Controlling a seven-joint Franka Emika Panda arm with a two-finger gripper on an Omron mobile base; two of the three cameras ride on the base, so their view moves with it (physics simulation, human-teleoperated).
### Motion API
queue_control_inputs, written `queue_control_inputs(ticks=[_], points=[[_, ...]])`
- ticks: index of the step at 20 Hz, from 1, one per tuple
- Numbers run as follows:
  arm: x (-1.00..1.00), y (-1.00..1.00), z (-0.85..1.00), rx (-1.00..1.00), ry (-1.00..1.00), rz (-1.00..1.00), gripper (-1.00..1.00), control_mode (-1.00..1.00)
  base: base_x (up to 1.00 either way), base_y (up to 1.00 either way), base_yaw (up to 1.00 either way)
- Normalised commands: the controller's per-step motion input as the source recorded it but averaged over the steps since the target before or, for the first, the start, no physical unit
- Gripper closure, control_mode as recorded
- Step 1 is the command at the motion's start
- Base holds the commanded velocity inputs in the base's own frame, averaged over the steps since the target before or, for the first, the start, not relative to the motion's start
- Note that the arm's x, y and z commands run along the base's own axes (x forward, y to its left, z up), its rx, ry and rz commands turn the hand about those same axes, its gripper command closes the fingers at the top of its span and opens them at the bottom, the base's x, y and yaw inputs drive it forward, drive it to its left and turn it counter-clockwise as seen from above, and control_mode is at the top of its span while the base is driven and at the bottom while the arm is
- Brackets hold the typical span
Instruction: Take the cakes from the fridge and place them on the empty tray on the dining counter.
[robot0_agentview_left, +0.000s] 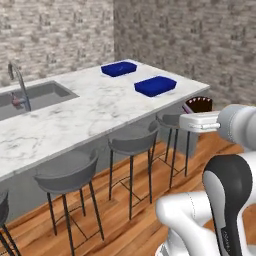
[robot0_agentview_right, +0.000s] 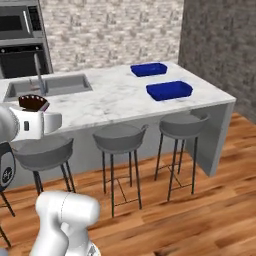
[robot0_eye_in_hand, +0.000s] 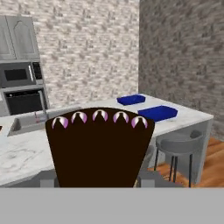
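From the left base view, the white grey-veined marble surface (robot0_agentview_left: 95, 107) carries two glossy royal-blue trays (robot0_agentview_left: 155, 85) with rounded ends, while a dark-brown cake wedge (robot0_agentview_left: 199, 104) sits in the end effector (robot0_agentview_left: 192, 111) off the surface's near corner, above round grey stools (robot0_agentview_left: 131, 142). The right base view shows the same wedge (robot0_agentview_right: 34, 103) in front of the inset grey sink (robot0_agentview_right: 50, 85). In the hand view the cake (robot0_eye_in_hand: 99, 146), triangular and edged with pinkish-purple scallops, is pinched between the fingers.
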Motion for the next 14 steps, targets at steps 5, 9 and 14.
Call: queue_control_inputs(ticks=[5,9,14], points=[[0.0,0.0,0.0,0.0,0.0,0.0,1.0,1.0,0.98,-1.0,0.11],[0.0,0.0,0.0,0.0,0.0,0.0,1.0,1.0,1.0,-1.0,0.14],[0.0,0.0,0.0,0.0,0.0,0.0,1.0,1.0,1.0,-1.0,0.16]])
